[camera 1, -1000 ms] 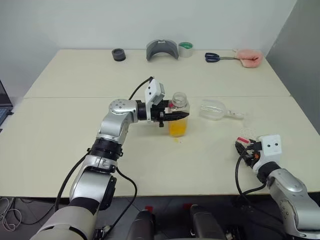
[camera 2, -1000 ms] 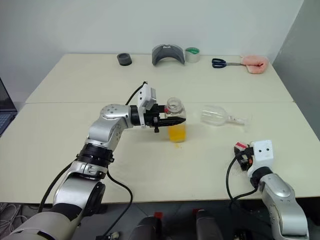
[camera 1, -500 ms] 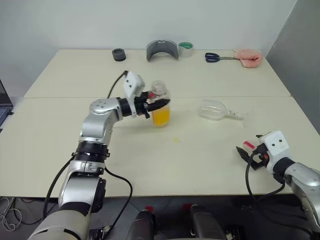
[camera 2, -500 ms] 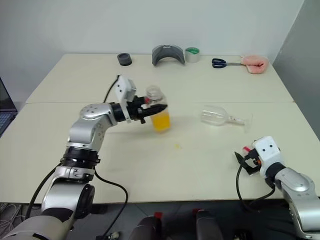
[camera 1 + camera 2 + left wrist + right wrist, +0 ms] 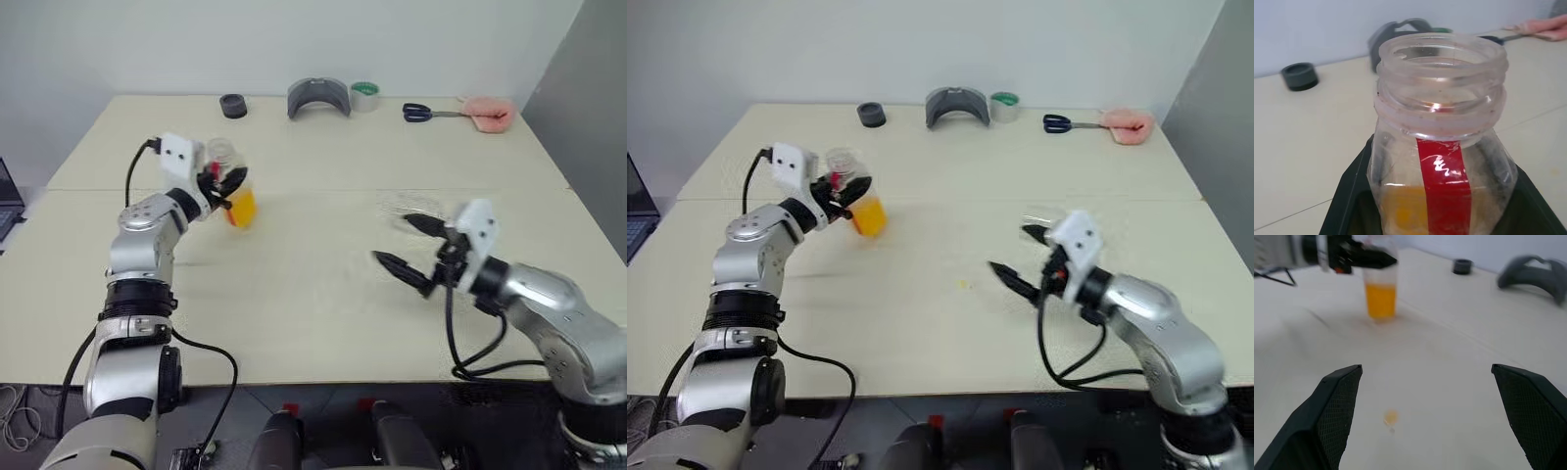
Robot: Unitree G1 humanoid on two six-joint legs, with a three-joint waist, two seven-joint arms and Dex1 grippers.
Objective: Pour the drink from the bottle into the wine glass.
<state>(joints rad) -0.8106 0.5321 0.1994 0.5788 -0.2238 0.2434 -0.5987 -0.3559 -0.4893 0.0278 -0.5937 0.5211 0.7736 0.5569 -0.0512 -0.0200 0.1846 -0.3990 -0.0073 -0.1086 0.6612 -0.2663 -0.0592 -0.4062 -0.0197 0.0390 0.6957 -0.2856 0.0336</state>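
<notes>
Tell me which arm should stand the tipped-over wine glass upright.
Right, most likely. The right tool is open and empty, right beside the wine glass lying on its side. The left tool is shut on the bottle of orange drink, far across the table.

Left arm: raised, elbow bent, forearm reaching forward on the left side | left gripper [image 5: 231, 182]: level, fingers clamped on the bottle [image 5: 233, 186] | Right arm: forearm crossing inward toward centre | right gripper [image 5: 409, 248]: level, aimed left, fingers [image 5: 1327, 421] spread wide, holding nothing.
</notes>
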